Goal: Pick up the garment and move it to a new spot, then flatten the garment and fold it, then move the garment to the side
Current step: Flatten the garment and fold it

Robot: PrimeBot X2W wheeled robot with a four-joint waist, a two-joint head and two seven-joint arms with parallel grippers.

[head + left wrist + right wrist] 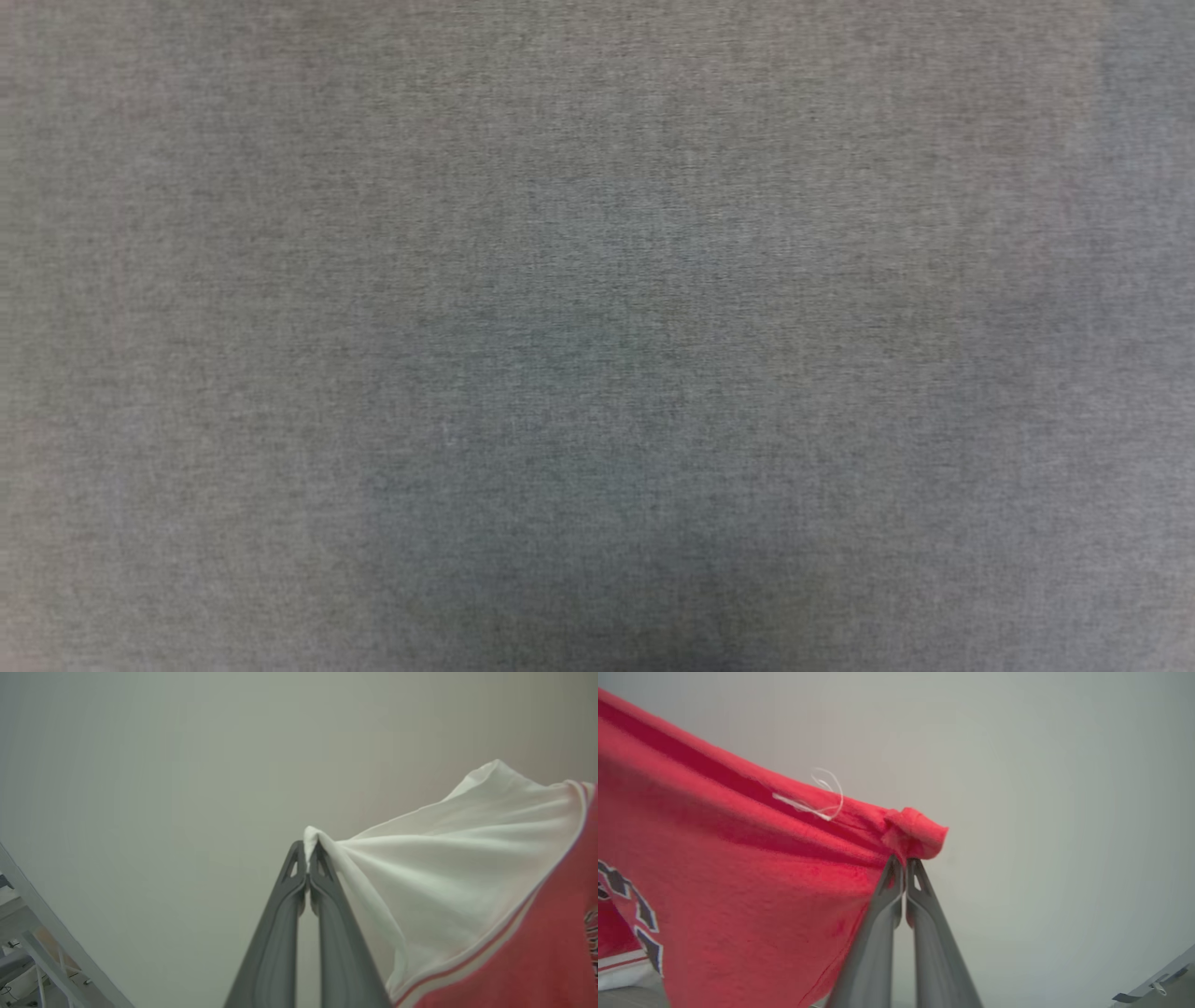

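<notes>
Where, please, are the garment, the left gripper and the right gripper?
garment (738, 896): right wrist view, red body cloth.
left gripper (308, 858): left wrist view, between its fingertips.
right gripper (905, 870): right wrist view, between its fingertips.

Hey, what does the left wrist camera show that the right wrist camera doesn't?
Left wrist view: the left gripper is pinched shut on the white sleeve of the garment. Striped trim runs where the sleeve meets the red body, and there is a pale frame at the lower left.

Right wrist view: the right gripper is shut on a bunched red edge, with a loose white thread and dark outlined lettering.

Both: fabric pulled from closed fingers against a plain pale background.
</notes>
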